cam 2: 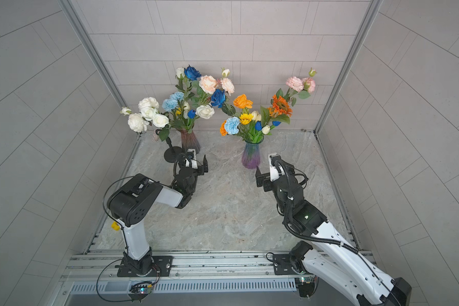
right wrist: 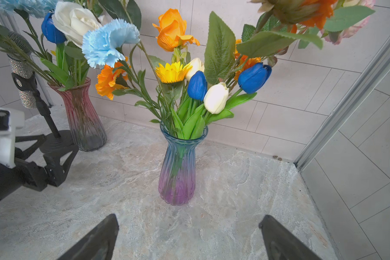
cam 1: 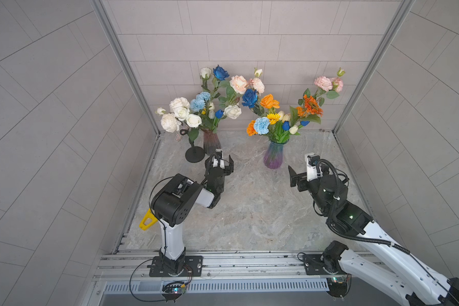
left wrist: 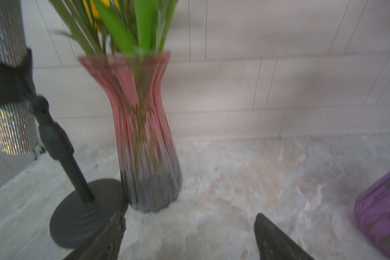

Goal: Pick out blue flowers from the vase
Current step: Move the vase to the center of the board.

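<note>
Two vases stand near the back wall. The pink-grey vase [cam 1: 211, 141] holds a dark blue rose [cam 1: 220, 72], light blue carnations [cam 1: 200, 102] and a blue tulip bud [cam 1: 219, 114] among white roses. The blue-purple vase [cam 1: 273, 157] [right wrist: 177, 166] holds a light blue carnation [right wrist: 108, 42], two blue tulips [right wrist: 197, 85] [right wrist: 253, 77] and orange blooms. Between the bouquets sits another dark blue rose [cam 1: 249, 98]. My left gripper [cam 1: 224, 164] [left wrist: 189, 217] is open and empty in front of the pink-grey vase [left wrist: 144, 135]. My right gripper [cam 1: 292, 177] [right wrist: 189, 218] is open and empty, facing the blue-purple vase.
A black stand [cam 1: 194, 155] with a glittery microphone [left wrist: 7, 74] rises just left of the pink-grey vase. A yellow tool [cam 1: 146, 221] lies by the left arm's base. Tiled walls close in the marble table [cam 1: 249, 217] on three sides.
</note>
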Action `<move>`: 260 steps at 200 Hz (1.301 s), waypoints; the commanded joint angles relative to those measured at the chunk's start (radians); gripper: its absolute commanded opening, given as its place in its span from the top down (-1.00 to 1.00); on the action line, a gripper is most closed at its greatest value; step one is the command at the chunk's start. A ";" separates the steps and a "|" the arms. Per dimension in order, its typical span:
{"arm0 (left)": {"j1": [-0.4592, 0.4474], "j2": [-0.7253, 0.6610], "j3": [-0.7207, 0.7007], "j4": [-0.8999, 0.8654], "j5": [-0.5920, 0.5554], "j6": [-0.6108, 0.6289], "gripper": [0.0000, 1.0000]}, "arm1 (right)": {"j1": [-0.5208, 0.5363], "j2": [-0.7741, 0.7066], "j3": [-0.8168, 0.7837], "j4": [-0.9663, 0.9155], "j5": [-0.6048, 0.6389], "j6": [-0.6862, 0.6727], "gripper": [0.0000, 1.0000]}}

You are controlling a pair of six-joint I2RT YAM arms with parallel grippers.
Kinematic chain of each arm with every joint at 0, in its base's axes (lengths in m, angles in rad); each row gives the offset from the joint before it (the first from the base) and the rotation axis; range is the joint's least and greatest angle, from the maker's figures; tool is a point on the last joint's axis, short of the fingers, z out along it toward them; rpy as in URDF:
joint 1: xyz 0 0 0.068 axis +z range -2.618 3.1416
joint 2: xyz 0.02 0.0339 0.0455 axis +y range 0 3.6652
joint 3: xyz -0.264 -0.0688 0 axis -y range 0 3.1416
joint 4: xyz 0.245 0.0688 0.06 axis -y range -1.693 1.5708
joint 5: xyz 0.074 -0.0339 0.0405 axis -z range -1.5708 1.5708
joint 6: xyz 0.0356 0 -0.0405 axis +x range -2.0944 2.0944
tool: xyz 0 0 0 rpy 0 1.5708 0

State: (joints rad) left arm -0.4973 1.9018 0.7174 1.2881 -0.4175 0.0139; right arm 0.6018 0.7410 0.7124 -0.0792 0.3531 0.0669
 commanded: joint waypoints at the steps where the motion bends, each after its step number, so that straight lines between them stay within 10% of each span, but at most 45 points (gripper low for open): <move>1: 0.026 0.040 0.059 0.080 -0.023 0.034 -0.87 | 0.004 -0.008 -0.010 0.002 0.020 -0.007 -0.99; 260: 0.218 0.315 0.552 0.042 -0.009 0.097 -0.86 | 0.003 -0.002 0.003 0.000 0.052 -0.037 -0.99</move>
State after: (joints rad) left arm -0.2890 2.2013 1.2324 1.3121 -0.4000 0.0769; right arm 0.6018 0.7559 0.7120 -0.0792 0.3866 0.0513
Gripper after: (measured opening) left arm 0.960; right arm 0.994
